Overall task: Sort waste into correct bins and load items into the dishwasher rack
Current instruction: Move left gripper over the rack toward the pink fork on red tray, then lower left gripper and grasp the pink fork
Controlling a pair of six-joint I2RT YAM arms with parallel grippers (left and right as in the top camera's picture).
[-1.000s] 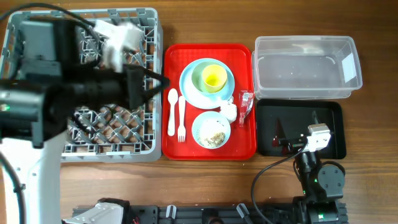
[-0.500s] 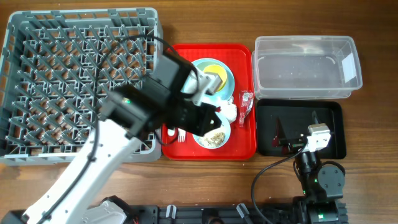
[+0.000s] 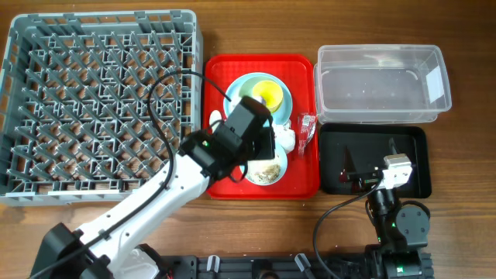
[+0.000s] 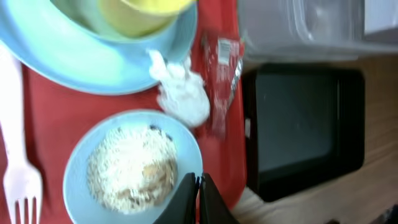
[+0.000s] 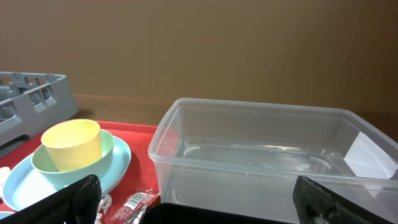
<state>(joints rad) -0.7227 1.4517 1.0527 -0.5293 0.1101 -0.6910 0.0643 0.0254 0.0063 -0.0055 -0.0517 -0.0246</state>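
My left gripper [image 3: 267,147] is shut and empty, its tips [image 4: 199,186] over the right rim of the light blue bowl [image 4: 134,168] of rice scraps [image 3: 267,170]. The white tissue [image 4: 181,93] and red wrapper [image 4: 222,74] lie just beyond it on the red tray [image 3: 298,182]. The yellow cup [image 3: 267,94] sits in the pale green bowl [image 5: 93,165] on the blue plate [image 3: 236,108]. The fork [image 4: 18,174] and spoon [image 3: 215,118] lie at the tray's left, partly hidden by my arm. My right gripper [image 5: 199,199] is open over the black tray [image 3: 372,159].
The grey rack [image 3: 101,101] fills the left of the table. The clear tub [image 3: 380,84] stands behind the black tray, right of the red tray. Bare wood runs along the table's front edge.
My left arm has swung from over the rack to the right and now hangs over the red tray by the rice bowl. The right arm has not moved.
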